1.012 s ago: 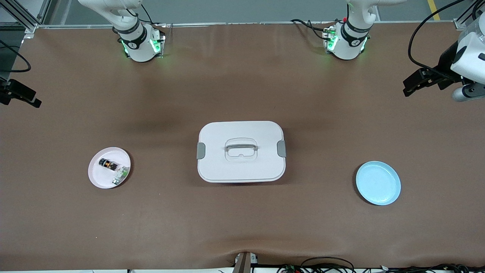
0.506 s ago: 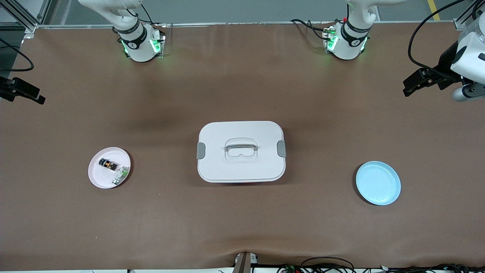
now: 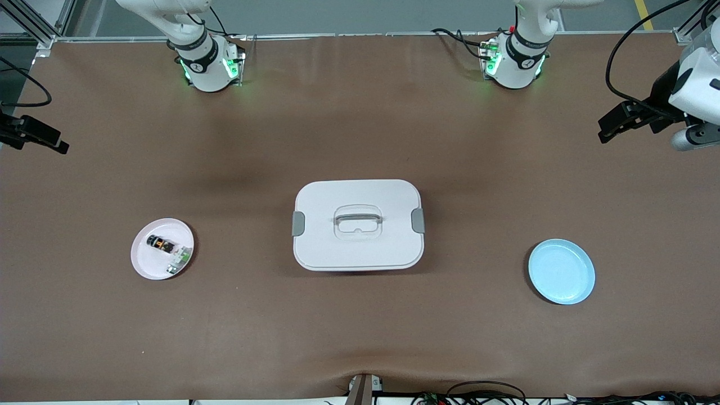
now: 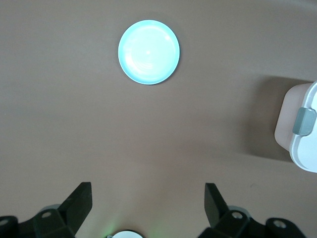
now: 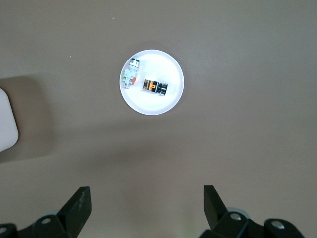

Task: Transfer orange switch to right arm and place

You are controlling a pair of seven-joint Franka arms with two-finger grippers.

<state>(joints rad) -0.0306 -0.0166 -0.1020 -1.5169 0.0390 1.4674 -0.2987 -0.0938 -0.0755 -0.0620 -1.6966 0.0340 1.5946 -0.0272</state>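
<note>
Both black two-finger grippers hung high above the brown table (image 3: 360, 326) with their fingers spread wide apart and nothing between them. Up at the right arm's end of the table, the right gripper (image 5: 147, 206) looked straight down on a small round pale pink plate (image 3: 145, 261); only a black piece of it showed at the edge of the front view (image 3: 34, 135). At the left arm's end the left gripper (image 4: 148, 203) hung likewise, its black fingers (image 3: 619, 121) reaching in from the edge of the front view, with a round light blue plate (image 3: 561, 271) lying bare on the table below its camera.

On the pink plate lay the orange switch (image 3: 156, 242), a tiny black blocky part with a glowing amber middle, on its side. Just beside it on the same plate, nearer to the front camera, sat a small white-and-green part (image 3: 179, 260).

Between the two plates, at the middle of the table, stood a white rounded-rectangular plastic box (image 3: 358, 224) with its lid on, a grey clasp at each short end and a grey handle folded flat in a recess on top. It stood well apart from both plates. Green lights glowed on the white bases of the right arm (image 3: 205, 67) and the left arm (image 3: 514, 64).
</note>
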